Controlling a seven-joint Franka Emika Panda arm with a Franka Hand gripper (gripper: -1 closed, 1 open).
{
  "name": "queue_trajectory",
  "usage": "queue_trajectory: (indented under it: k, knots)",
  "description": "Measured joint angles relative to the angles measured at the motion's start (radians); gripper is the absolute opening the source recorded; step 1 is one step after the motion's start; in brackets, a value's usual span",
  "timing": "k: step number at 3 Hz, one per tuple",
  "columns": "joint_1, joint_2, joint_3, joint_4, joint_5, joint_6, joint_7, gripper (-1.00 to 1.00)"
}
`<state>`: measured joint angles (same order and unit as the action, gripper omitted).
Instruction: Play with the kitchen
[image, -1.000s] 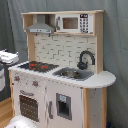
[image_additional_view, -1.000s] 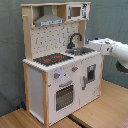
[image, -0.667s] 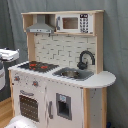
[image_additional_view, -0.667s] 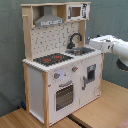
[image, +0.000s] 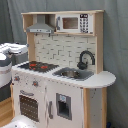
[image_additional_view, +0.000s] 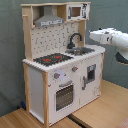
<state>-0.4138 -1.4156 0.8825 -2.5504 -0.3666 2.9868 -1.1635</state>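
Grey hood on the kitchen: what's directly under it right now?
Under the grey hood sits the black-and-red hob, with nothing resting on it in both exterior views. White backsplash fills the gap between them. The oven interior below stays hidden behind its closed door.

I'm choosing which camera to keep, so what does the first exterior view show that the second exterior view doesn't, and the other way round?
Only the first exterior view: the microwave face-on, and the rounded end of the counter. Only the second exterior view: the kitchen's plain side panel, the wooden table under it, and the arm beside the sink end. Both show the hob, faucet, hood and oven door.
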Motion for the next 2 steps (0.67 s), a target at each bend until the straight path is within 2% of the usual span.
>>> queue_trajectory:
  k: [1, 2]
  knots:
    - [-0.08, 0.051, -0.034, 0.015, 0.003, 0.037, 0.0, 1.0]
    - [-0.153, 0.112, -0.042, 0.061, 0.003, 0.068, 0.0, 1.0]
